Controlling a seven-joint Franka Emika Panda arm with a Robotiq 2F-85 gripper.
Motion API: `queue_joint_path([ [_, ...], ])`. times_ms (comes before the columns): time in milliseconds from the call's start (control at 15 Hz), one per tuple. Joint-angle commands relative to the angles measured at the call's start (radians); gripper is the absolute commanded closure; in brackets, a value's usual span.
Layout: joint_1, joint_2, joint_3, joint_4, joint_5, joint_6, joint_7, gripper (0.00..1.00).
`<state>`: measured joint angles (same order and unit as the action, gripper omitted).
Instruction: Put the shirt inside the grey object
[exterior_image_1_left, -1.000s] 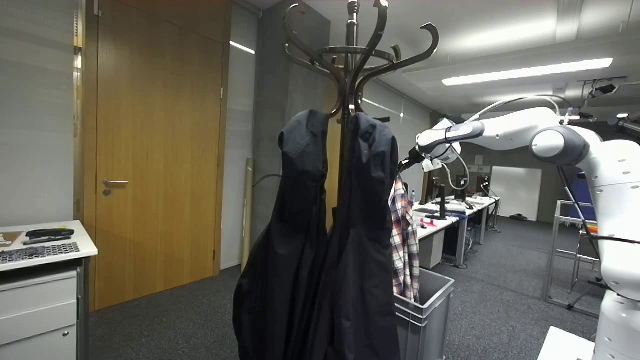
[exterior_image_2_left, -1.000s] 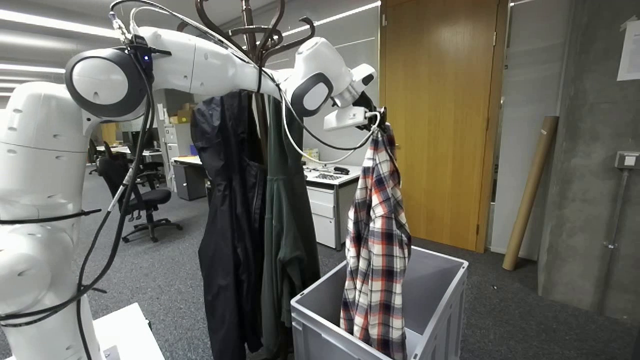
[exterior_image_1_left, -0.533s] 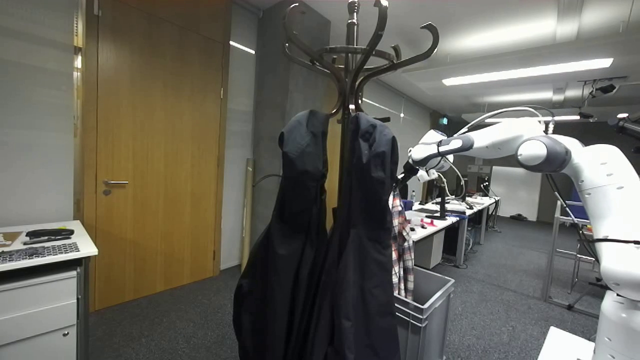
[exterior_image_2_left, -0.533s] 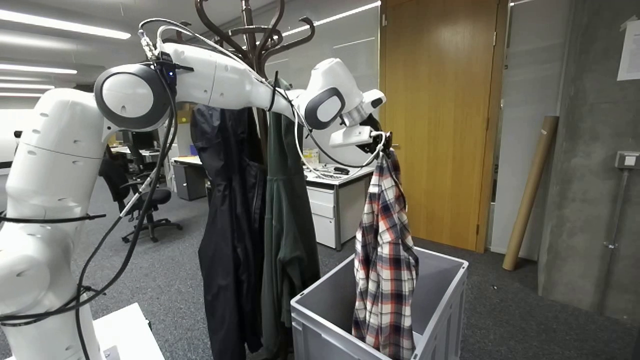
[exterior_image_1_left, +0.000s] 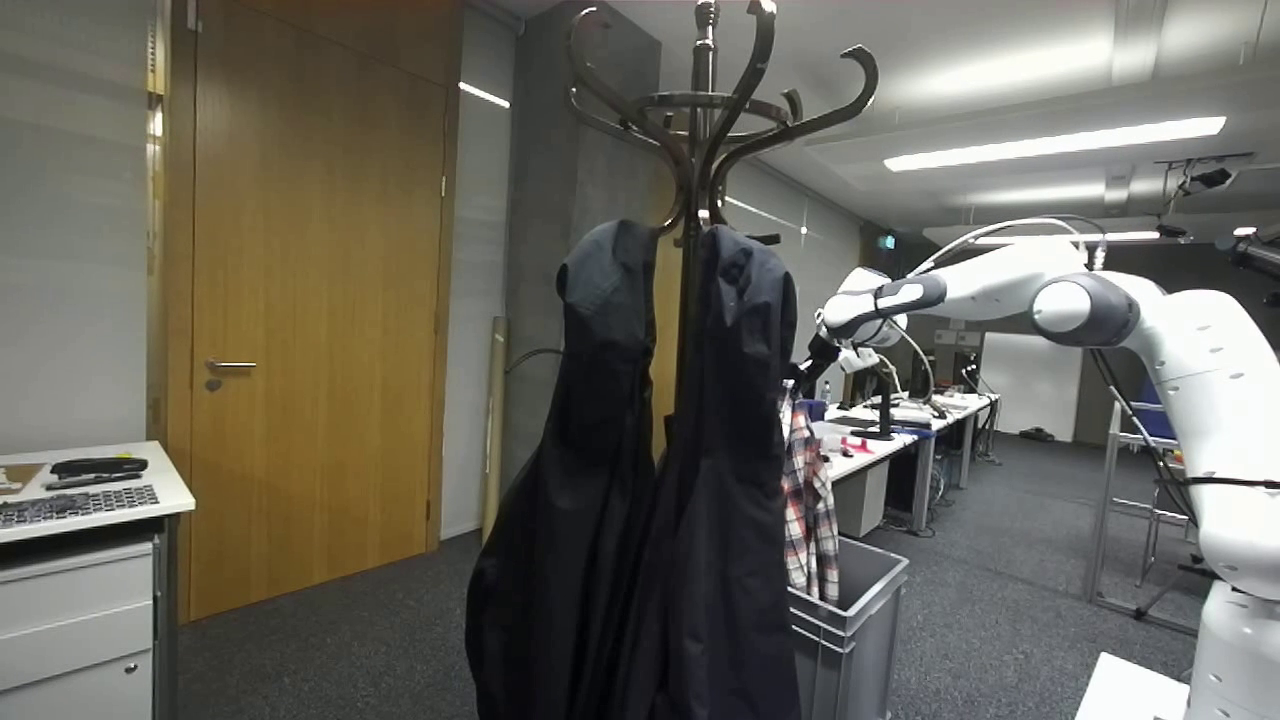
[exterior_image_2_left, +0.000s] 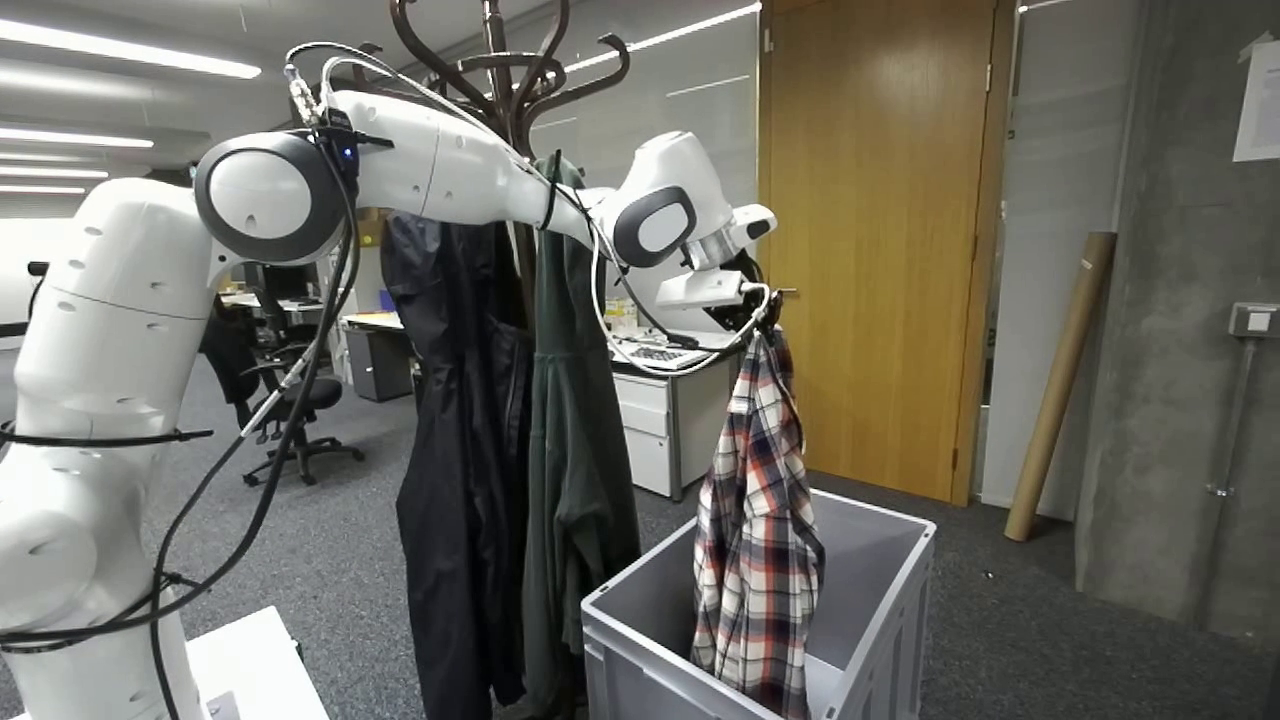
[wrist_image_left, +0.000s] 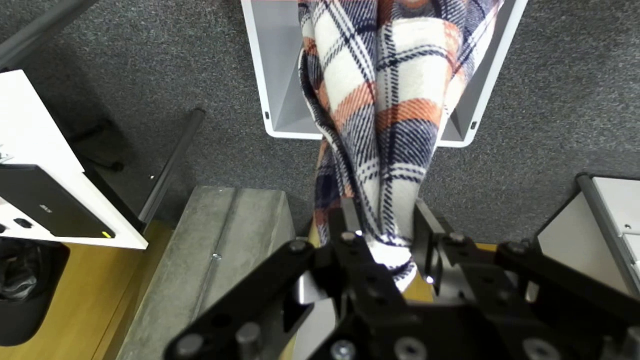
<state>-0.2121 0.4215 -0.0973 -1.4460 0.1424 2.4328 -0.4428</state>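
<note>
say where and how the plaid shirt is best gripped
I'd grip the plaid shirt by its gathered top, from above, where the gripper holds it: limp and hanging, it narrows there, while its wide lower part reaches into the grey bin, whose walls could hinder a lower grip.

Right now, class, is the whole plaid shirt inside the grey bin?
No: the claw holds the plaid shirt by its top above the grey bin, only the lower part hanging inside.

shirt (wrist_image_left: 392, 107) & grey bin (wrist_image_left: 280, 65) cut off @ top of wrist vw.
</note>
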Motion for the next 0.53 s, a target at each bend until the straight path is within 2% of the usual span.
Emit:
queue_joint_path([
  [0,-0.021,0.005,0.026,0.003,-0.016,-0.003,0.008,0.7],
  [333,-0.021,0.012,0.029,0.004,-0.016,-0.002,0.008,0.7],
  [400,-0.02,0.016,0.029,0.005,-0.016,-0.001,0.01,0.93],
  [467,-0.017,0.024,0.027,0.01,-0.024,-0.02,0.015,0.93],
])
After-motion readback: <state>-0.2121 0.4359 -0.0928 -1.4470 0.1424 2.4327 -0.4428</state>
